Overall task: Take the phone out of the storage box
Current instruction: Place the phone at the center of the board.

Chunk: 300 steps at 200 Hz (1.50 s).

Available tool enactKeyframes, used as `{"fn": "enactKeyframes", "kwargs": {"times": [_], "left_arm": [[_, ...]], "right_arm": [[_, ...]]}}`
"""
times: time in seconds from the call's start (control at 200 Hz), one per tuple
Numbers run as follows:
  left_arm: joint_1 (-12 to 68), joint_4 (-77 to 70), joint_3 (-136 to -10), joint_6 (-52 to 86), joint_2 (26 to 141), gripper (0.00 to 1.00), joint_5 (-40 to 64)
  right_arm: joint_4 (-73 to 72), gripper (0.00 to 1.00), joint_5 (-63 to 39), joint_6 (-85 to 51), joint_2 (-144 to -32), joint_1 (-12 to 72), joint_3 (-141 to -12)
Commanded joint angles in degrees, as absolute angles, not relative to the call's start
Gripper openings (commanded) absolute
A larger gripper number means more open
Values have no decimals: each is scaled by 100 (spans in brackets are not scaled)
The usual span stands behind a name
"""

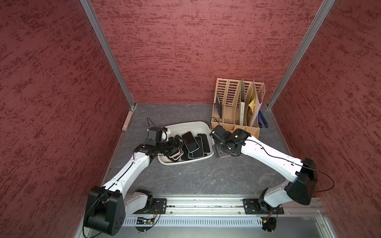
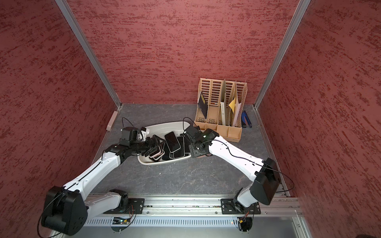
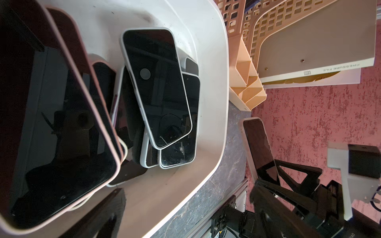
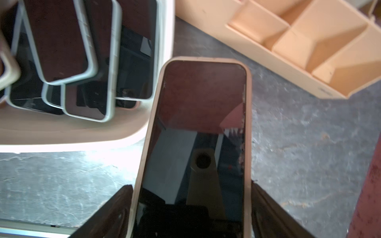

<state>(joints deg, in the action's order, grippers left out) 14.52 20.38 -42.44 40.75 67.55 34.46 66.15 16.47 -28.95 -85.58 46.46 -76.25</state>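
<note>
- Both top views: left fingers [image 1: 178,141] gape wide over the pile in the storage box [image 1: 185,124], gripping nothing.
- Left wrist: other phones [image 3: 156,88] lie heaped inside; I'd leave them alone.
- Right wrist: right fingers [image 4: 112,210] pinch the phone [image 4: 195,123] by its long edges, outside the box, above the bench [image 4: 309,144]; I'd lower it flat before releasing.

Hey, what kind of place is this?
Probably a robot test booth: red textured wall panels in aluminium framing, two arms on a rail, and staged props, a white storage box of phones beside a beige file organizer.
</note>
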Motion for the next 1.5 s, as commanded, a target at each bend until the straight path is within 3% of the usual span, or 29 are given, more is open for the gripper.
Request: {"fn": "enactKeyframes", "kwargs": {"times": [0.0, 0.326, 0.496, 0.616, 0.786, 1.017, 1.127, 1.498], "left_arm": [[1699, 1685, -4551, 4123, 7017, 100, 3566], [1897, 2101, -4764, 3969, 7073, 100, 3412], [1860, 2431, -4817, 3743, 6953, 100, 3289], [1824, 2391, -4770, 3780, 6937, 100, 3288], [1791, 2391, -4794, 3771, 6911, 100, 3280], [1407, 2969, -4876, 3762, 6646, 100, 2826], [1063, 3240, -4815, 3801, 6357, 100, 2617], [668, 3485, -4623, 3718, 5704, 100, 3069]], "right_arm": [[6192, 43, 1856, -3185, -8371, 4503, -7265], [5119, 40, 1365, -3377, -8472, 4201, -5984], [4901, 44, 1292, -3488, -8375, 4201, -5825], [4855, 54, 1109, -3343, -8376, 4120, -5831], [4607, 83, 504, -3243, -8374, 3989, -5663], [5410, 88, 334, -3134, -8314, 4096, -7375], [5786, 98, 143, -2839, -9209, 4276, -8465], [6164, 98, 357, -1881, -11495, 4802, -10825]]}}
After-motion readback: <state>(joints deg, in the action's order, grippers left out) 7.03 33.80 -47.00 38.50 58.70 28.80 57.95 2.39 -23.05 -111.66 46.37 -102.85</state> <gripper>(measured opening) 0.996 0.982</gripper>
